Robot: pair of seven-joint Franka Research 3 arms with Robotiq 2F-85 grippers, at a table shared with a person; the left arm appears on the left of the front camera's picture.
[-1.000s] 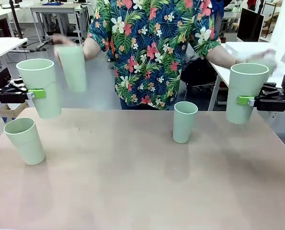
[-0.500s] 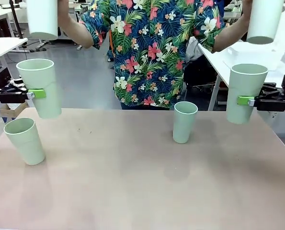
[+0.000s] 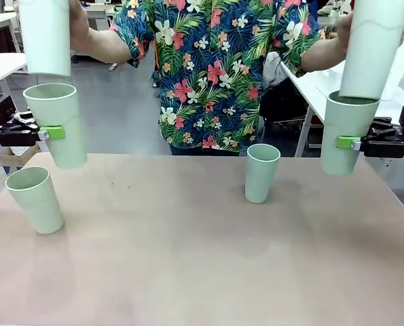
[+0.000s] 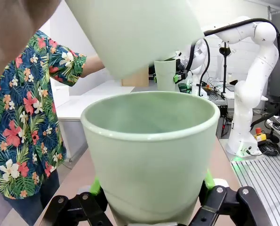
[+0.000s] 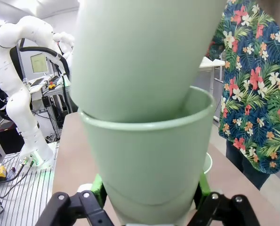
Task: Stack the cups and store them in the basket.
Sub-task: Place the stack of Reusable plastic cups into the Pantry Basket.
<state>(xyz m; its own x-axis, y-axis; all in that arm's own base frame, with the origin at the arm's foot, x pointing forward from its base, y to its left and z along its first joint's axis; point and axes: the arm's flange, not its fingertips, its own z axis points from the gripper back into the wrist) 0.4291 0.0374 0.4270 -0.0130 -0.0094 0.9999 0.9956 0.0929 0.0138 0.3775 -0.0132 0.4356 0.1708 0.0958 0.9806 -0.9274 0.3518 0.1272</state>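
The left gripper (image 4: 151,190) and the right gripper (image 5: 150,193) each squeeze a green cup (image 4: 149,141) round its middle, a good spot, as cups look light, smooth and slippery.

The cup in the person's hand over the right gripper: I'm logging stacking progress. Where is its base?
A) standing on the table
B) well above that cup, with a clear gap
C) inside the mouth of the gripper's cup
C: the front view shows the person's cup dipping below the rim of the held cup in the right gripper.
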